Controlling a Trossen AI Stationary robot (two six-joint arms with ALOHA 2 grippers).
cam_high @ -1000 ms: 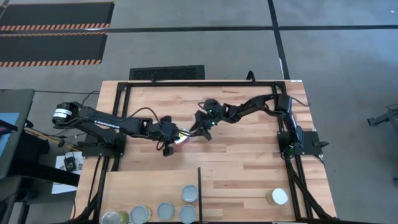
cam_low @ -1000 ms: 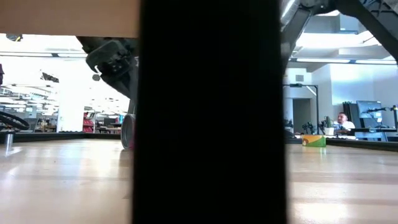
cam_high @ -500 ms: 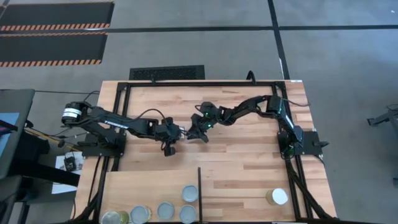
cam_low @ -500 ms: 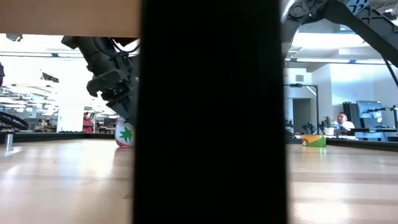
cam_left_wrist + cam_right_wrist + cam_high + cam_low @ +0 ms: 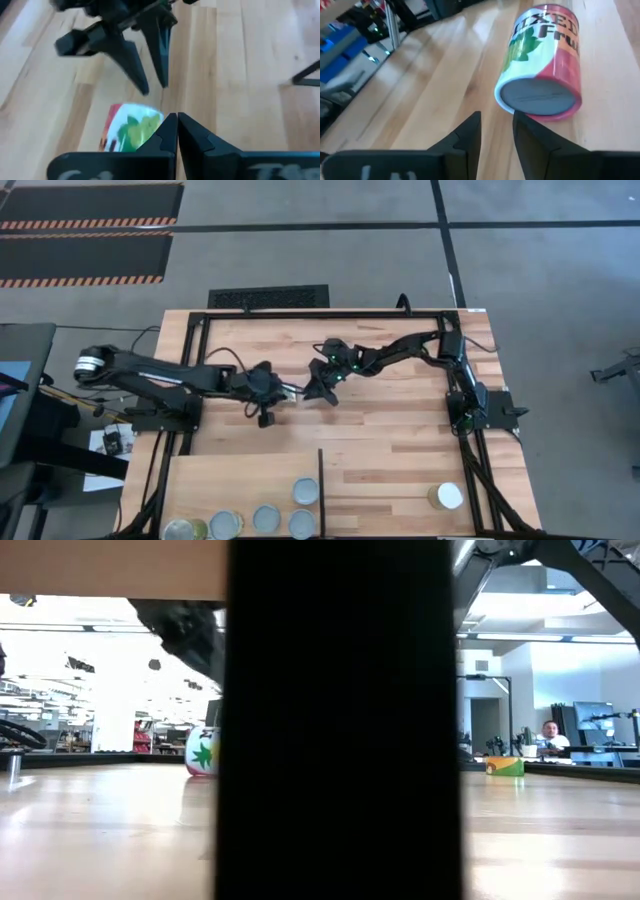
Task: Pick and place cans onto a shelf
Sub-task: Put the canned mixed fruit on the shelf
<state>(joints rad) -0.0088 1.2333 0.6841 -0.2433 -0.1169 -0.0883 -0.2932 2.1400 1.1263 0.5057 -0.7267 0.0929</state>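
Observation:
A fruit can with a red, white and green label lies on its side on the plank tabletop between my two grippers (image 5: 295, 391). It shows in the right wrist view (image 5: 542, 70), its grey end toward that camera, and in the left wrist view (image 5: 131, 127). My left gripper (image 5: 177, 125) is shut and empty, just beside and above the can. My right gripper (image 5: 496, 132) is narrowly open and empty, a short way from the can's end. The shelf (image 5: 235, 475), with its dark divider (image 5: 319, 485), lies at the near left and bears several silvery-topped cans (image 5: 266, 518).
A white-topped can (image 5: 447, 496) stands on the tabletop near the right front corner. The shelf's divider (image 5: 340, 720) blocks the middle of the low view. My right gripper's fingers (image 5: 145, 70) point at the can from the far right. A black frame edges the table.
My left gripper has risen off the can and drawn back a little toward the table's left edge. The can stays lying on the table and has swung round, now showing its green mark in the low view where its grey end showed before.

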